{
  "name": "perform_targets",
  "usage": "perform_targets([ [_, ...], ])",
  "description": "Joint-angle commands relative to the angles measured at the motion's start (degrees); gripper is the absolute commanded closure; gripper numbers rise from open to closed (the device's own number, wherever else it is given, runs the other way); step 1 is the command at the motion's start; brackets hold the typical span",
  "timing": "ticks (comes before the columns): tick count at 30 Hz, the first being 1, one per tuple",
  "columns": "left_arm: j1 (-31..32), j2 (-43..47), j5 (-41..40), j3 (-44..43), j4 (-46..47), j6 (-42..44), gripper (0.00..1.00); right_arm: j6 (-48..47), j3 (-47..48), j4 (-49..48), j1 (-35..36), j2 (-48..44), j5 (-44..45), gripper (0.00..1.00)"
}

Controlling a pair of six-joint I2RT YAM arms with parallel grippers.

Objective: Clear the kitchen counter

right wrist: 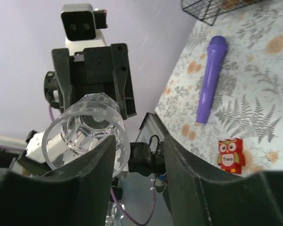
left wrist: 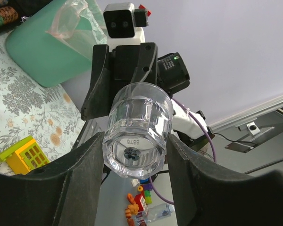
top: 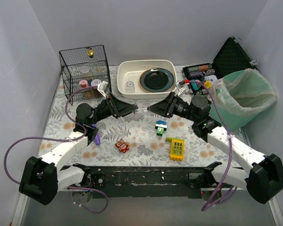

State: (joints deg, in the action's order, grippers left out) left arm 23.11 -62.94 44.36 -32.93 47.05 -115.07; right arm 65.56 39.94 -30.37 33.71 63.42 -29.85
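At the back of the kitchen counter (top: 141,136), which is flat and flowery under it all: a white basin (top: 125,69). Inside the basin: a dark round plate (top: 157,79) and a small clear cup (top: 130,85), side by side. Left of the basin: a black wire basket (top: 66,70) with little jars and a pink roll inside. Right of the basin: an open black case (top: 236,54) with rows of round chips. Further right of the basin: a green bin (top: 236,117) lined with a clear bag, inside hard to see.

Just in front of the basin, up off the counter: a clear glass (left wrist: 137,132) lying on its side between the two arms. Left gripper (top: 136,110): closed on the bottom end of the glass, one finger pressed to each side. Right gripper (right wrist: 140,141): partly open at the mouth end, one finger by the rim, the other apart from it, no grip.

Seen only from above: basin and a green and blue toy (top: 161,128) in front of the basin. Only from the left wrist: the bottom of the glass with tiny print. Only from the right wrist: straight into the open mouth of the glass. Purple toy microphone and red owl block (right wrist: 231,153), further in front of the basin: seen from above and the right wrist, not the left. Yellow toy (left wrist: 23,153): seen from above and the left wrist.
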Motion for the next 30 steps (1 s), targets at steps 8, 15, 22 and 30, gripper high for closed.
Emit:
perform_targets([
  [8,-6.8,-10.4,-0.1,-17.6,-14.3,0.3,1.00,-19.8,15.0,41.7,-7.5,-12.8,21.5,0.36],
  [15,-8.9,-26.9,-10.5,-43.9,-42.7,25.7,1.00,-25.4,16.3,52.6,-7.8,-20.2,28.6,0.37],
  [22,-8.3,-48.8,-21.4,-75.7,-62.3,40.3,1.00,-29.5,14.8,59.9,-7.9,-23.4,31.6,0.37],
  [30,-4.8,-66.3,-37.4,-97.9,-77.5,54.0,1.00,-31.2,10.4,64.6,-7.9,-27.0,33.2,0.38],
])
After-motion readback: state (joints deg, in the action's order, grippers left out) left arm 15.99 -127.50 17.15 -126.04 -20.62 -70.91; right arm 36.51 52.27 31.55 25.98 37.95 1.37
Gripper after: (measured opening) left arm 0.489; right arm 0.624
